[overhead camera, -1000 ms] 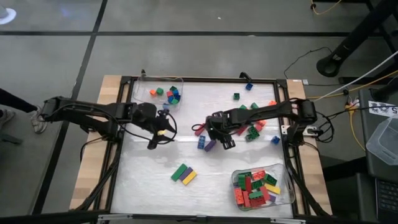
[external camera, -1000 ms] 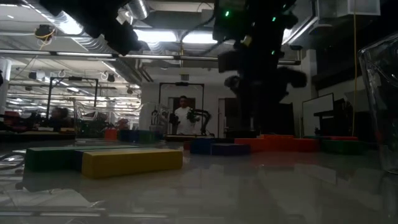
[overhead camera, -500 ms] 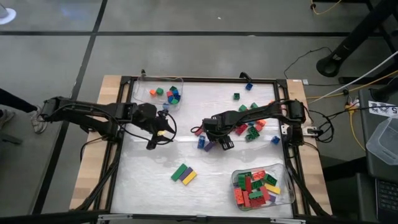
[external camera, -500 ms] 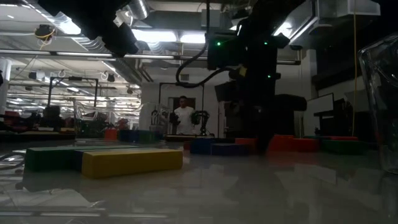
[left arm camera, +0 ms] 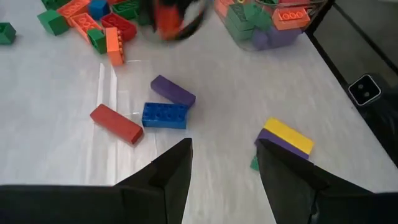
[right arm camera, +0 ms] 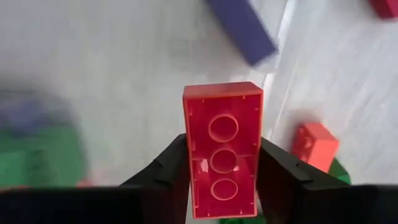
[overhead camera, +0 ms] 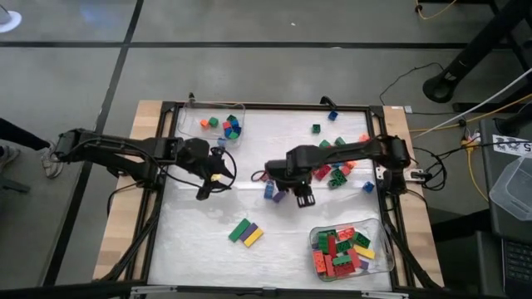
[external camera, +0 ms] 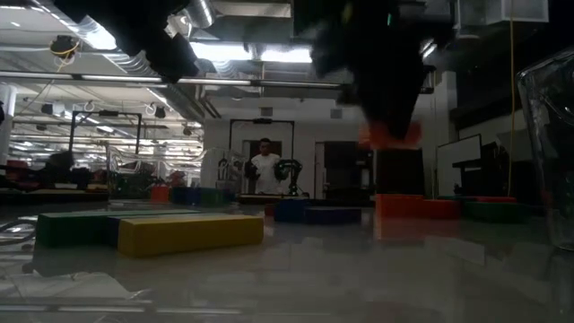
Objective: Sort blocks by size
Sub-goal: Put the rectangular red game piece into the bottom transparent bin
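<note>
My right gripper (overhead camera: pixel 283 173) hangs over the middle of the table, pointing down and shut on a long red block (right arm camera: pixel 222 149), which also shows in the low view (external camera: pixel 390 135). Below it a blue block (left arm camera: pixel 165 115), a purple block (left arm camera: pixel 173 91) and another red block (left arm camera: pixel 117 123) lie flat on the table. More loose blocks (overhead camera: pixel 337 164) lie in a heap toward the right. My left gripper (left arm camera: pixel 224 168) waits open above the table's left half (overhead camera: pixel 208 187), holding nothing. My right gripper pinches the red block's two long sides (right arm camera: pixel 189 155) between its two fingers (right arm camera: pixel 165 171), coming from above. The block's hollow underside faces the wrist camera. It is lifted clear of the table.
A clear tray (overhead camera: pixel 239 112) with small blocks stands at the far left. Another tray (overhead camera: pixel 384 249) with long blocks stands at the near right. A joined green, purple and yellow block group (overhead camera: pixel 245 232) lies near the front middle. A dark frame (overhead camera: pixel 266 106) borders the table.
My right gripper has sunk to the table by the loose blocks and come up again with the long red block, which now hangs clear of the table. It has also shifted slightly toward the table's near edge.
</note>
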Action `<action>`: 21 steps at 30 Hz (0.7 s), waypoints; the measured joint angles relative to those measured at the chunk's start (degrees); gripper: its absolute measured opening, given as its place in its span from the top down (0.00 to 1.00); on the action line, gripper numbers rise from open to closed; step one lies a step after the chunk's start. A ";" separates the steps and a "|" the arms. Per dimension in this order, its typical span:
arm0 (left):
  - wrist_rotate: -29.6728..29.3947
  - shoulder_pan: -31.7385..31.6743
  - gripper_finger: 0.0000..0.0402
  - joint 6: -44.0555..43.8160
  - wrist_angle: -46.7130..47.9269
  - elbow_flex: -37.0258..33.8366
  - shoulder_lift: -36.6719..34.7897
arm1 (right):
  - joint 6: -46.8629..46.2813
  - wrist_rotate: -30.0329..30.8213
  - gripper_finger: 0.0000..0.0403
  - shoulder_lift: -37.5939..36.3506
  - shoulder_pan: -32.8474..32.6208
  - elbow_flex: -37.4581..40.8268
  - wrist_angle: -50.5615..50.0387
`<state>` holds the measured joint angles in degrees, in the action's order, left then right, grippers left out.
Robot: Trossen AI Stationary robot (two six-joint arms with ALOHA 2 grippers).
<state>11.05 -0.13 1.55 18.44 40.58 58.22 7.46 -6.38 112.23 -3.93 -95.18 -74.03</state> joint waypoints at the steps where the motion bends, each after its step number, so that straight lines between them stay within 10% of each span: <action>1: 0.00 0.36 0.58 -0.17 -0.03 0.00 0.01 | -1.35 -0.22 0.64 -0.02 -1.35 -1.84 -1.50; 21: -2.04 15.75 0.58 -7.60 -11.64 0.00 9.94 | -56.53 6.44 0.51 0.23 -39.57 -11.95 -11.44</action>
<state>9.01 15.62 -6.05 6.80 40.58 68.15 -49.06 0.05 112.46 -43.49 -107.14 -85.47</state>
